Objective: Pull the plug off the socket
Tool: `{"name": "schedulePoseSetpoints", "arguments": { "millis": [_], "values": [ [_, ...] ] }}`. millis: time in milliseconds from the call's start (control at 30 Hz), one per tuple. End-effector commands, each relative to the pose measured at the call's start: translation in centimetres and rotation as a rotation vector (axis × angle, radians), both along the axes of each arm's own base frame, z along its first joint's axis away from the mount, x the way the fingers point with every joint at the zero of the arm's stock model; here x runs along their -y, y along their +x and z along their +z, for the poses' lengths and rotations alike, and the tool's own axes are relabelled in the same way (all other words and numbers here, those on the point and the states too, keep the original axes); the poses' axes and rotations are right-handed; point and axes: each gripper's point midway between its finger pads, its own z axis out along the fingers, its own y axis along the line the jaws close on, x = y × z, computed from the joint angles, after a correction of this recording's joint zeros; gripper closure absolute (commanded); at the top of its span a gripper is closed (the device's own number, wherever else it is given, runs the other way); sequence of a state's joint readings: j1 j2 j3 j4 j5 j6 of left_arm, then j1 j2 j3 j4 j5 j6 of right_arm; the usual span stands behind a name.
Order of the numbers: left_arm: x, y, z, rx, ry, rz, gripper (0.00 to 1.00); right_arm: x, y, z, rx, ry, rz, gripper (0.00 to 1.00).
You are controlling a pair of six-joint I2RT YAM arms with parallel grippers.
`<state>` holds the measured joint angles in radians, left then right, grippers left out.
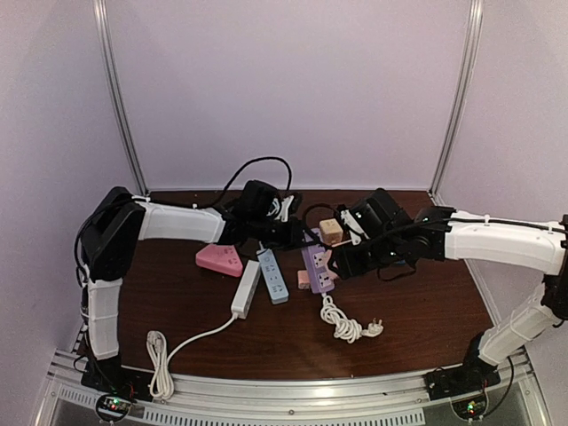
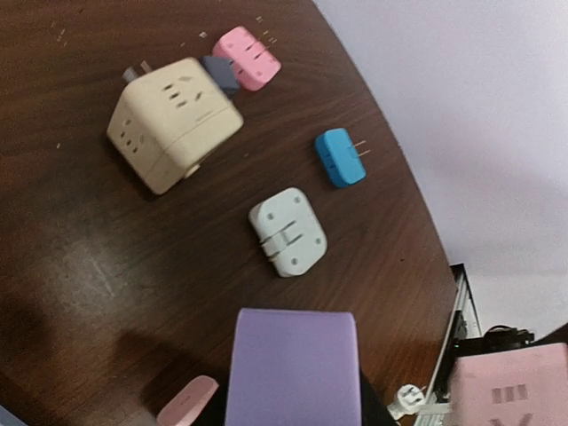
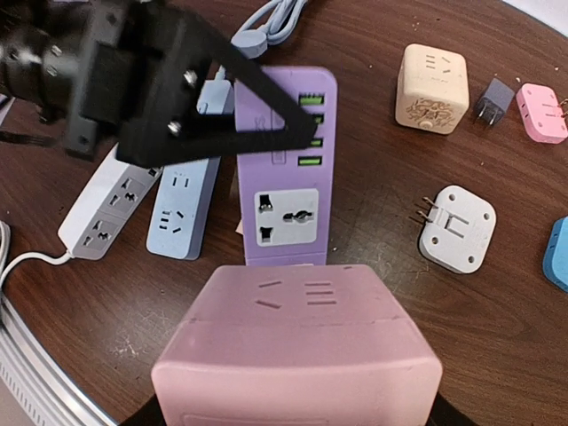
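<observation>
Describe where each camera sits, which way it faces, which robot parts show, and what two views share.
Top external: above and behind, looking down on the dark wooden table; left arm and right arm show.
Left wrist: on the left arm, looking down at a beige cube socket; parts of both pincers show.
Right wrist: on the right arm, looking down over a pink cube adapter at the purple power strip; left pincer shows.
Shared: both wrist views show the white square adapter.

Beige cube socket (image 2: 173,124), white adapter (image 2: 287,231) and blue adapter (image 2: 339,157) (prongs showing) on the brown table (image 2: 71,266)
</observation>
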<state>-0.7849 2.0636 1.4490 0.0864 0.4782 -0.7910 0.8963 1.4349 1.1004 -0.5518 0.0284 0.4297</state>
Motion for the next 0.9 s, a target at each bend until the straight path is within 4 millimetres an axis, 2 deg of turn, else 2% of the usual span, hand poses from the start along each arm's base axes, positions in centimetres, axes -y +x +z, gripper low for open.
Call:
{"name": "schedulePoseSetpoints", "arguments": {
  "millis": [0, 67, 367, 600, 733, 867],
  "values": [
    [-0.9, 0.4, -7.0, -0.024, 0.167, -0.013, 1.0, 0.9, 1.3, 4.8, 0.101, 0.069, -0.069, 0.85],
    [-0.4, 0.6, -7.3, -0.031, 0.151, -0.017, 1.0, 1.1, 1.2, 4.8, 0.097, 0.061, -0.073, 0.85],
    [1.8, 1.4, -5.7, -0.023, 0.028, -0.03, 1.0, 2.4, 1.8, 3.9, 0.057, 0.041, -0.124, 0.85],
    [3.2, 2.6, -6.9, -0.088, -0.036, 0.005, 1.0, 4.1, 3.3, 3.0, 0.03, 0.053, -0.187, 0.84],
    [3.1, 2.6, -7.5, -0.098, -0.027, 0.013, 0.99, 5.2, 3.9, 2.1, 0.005, 0.061, -0.224, 0.84],
    [2.4, 2.2, -8.8, -0.117, 0.014, 0.019, 0.82, 6.4, 4.3, 1.2, -0.01, 0.064, -0.255, 0.84]
  ]
}}
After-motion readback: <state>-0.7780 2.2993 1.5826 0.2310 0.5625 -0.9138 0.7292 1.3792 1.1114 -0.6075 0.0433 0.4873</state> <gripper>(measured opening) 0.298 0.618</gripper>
